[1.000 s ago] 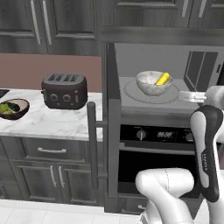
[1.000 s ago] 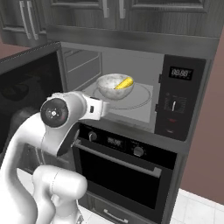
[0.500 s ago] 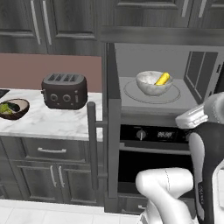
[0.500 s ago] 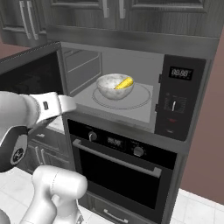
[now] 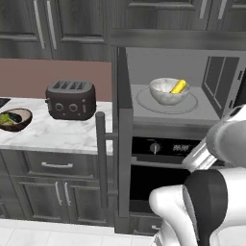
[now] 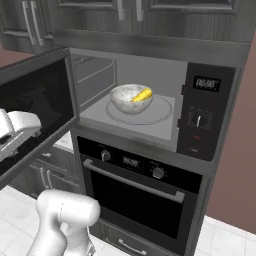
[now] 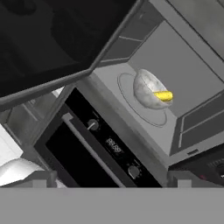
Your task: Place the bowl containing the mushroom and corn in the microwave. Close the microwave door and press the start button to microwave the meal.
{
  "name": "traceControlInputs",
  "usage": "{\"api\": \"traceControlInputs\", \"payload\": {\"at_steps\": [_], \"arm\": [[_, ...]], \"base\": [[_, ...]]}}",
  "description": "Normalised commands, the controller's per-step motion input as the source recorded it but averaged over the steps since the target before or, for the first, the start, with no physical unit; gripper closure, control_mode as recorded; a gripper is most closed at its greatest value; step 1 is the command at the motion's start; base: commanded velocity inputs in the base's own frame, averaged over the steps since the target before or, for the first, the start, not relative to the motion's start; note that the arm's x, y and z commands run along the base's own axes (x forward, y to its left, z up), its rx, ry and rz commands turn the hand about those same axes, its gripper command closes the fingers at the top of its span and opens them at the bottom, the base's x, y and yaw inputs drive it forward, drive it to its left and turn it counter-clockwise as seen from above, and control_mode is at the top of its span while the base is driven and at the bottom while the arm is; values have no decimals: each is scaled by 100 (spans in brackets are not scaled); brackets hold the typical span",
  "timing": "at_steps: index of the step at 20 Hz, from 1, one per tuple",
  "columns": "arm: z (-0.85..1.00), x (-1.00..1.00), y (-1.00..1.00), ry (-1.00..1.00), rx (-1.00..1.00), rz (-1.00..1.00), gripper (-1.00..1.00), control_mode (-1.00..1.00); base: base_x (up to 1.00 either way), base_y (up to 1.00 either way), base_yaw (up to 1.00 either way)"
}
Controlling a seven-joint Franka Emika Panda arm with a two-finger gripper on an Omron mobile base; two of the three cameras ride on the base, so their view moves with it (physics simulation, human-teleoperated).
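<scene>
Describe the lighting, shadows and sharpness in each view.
Left base view: flat, even light, the bowl sharp, only soft shade beneath. Right base view: dark glass of the microwave door, no glare. Hand view: tilted, equally crisp, the corn bright.

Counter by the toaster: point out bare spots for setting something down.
Bare marble lies between the brown bowl and the toaster, and along the counter edge in front of the toaster. The open microwave door closes off the right end.

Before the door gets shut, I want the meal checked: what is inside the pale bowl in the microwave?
A yellow corn cob leans on the bowl rim. The bowl's wall hides anything lower, so no mushroom can be made out.
</scene>
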Motion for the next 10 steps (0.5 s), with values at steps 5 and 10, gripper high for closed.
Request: {"api": "traceControlInputs", "payload": {"at_steps": [5,10], "arm": [[0,-65,74,0,-28,0,-100,-100],[-2,-34,99,0,-31,0,-100,-100]], "base": [[0,0,0],[0,0,0]]}}
